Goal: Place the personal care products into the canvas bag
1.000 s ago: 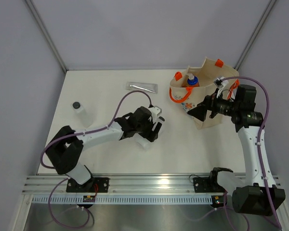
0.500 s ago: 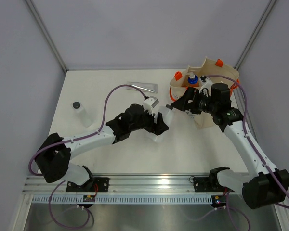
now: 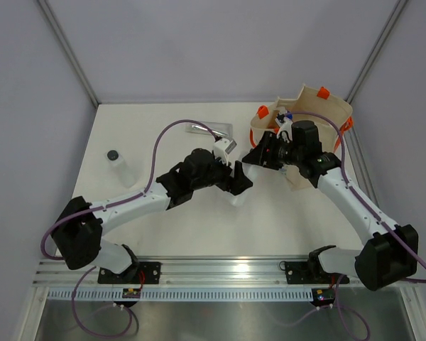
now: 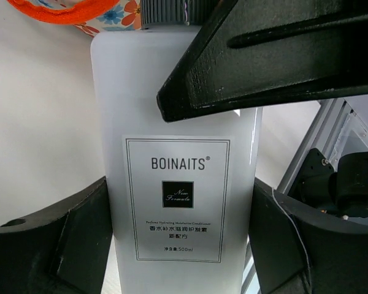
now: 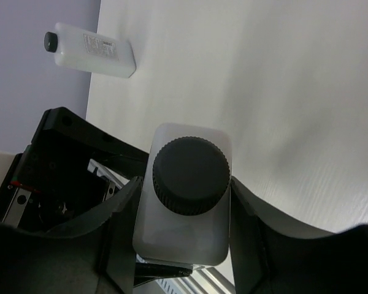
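Near the middle of the counter (image 3: 284,220), just beside the canvas bag (image 3: 314,101) in the far right corner, the white flat bottle (image 4: 172,122) sits clamped between the left fingers (image 4: 61,245). The right fingers (image 5: 257,245) press against its shoulders beside the black cap (image 5: 190,171).

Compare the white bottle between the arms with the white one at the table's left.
The held bottle is clamped by the left fingers, with the right fingers flanking its cap end; the loose bottle sits untouched on the table. The held bottle is near the canvas bag; the loose bottle is far from it. Both are white with black caps.
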### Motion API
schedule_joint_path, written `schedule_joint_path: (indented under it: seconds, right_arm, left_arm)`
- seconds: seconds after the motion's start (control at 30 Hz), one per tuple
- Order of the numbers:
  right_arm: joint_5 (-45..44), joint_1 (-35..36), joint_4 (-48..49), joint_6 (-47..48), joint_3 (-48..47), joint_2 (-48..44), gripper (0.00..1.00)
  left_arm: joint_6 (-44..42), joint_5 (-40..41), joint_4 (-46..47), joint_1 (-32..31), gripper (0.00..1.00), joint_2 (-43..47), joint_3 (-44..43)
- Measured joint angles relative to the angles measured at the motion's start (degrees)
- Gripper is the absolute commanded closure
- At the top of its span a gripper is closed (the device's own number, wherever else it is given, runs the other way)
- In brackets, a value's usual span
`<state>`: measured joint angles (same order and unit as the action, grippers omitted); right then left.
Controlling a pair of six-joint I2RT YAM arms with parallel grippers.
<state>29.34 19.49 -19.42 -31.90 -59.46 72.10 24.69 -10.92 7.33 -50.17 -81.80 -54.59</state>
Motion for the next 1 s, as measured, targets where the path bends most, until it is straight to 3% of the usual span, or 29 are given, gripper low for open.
schedule_joint_path:
  seconds: [0.03,0.1,0.17,0.43,0.7,0.87,1.0]
  right_arm:
    - [0.24,-0.02,-0.02,0.35,-0.17,0.04,0.88]
    - [0.31,-0.02,-0.35,1.27,-0.76,-0.02,1.0]
    - [0.35,-0.02,-0.96,2.8,-1.77,-0.02,1.0]
    - [4.9,-1.31,-7.23,14.08,-11.61,0.02,1.0]
    - [10.16,-18.58,-10.03,18.12,-32.15,6.49,1.0]
    - [4.09,-26.47,-10.14,22.03,-43.32,14.1,1.0]
    - [-4.26,-27.76,-8.7,26.62,-45.9,18.99,1.0]
  left_arm:
    - [0.07,0.09,0.07,0.0,0.35,0.0,-0.09]
    - [0.04,0.15,0.22,0.0,0.2,0.0,-0.2]
    - [0.02,0.2,1.2,0.0,0.02,0.11,-0.2]
    - [-2.91,2.62,1.73,-0.02,0.01,12.52,-0.2]
    - [-6.64,10.54,-2.1,1.01,0.01,26.4,1.03]
    - [-2.08,12.31,-3.78,5.42,0.01,21.99,1.46]
    - [6.05,13.18,-7.72,9.9,0.01,11.04,-1.16]
